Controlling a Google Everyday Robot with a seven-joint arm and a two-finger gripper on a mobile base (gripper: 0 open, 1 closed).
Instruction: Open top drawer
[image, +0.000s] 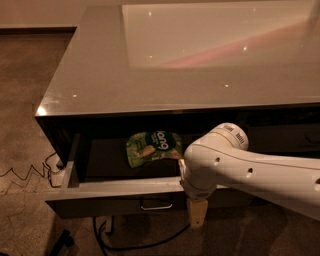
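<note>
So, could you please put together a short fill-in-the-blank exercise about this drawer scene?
The top drawer stands ____.
Inside it lies a ____ snack bag.
The gripper hangs in front of the drawer front, to the ____ of its handle in the picture.
Missing words: open, green, right.

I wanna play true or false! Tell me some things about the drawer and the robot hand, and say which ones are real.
1. The top drawer is pulled out. True.
2. A green snack bag lies inside it. True.
3. The gripper is inside the drawer. False: it hangs outside, in front of the drawer front, beside the handle.
4. A red cup sits in the drawer. False: only the green bag shows there.
</note>
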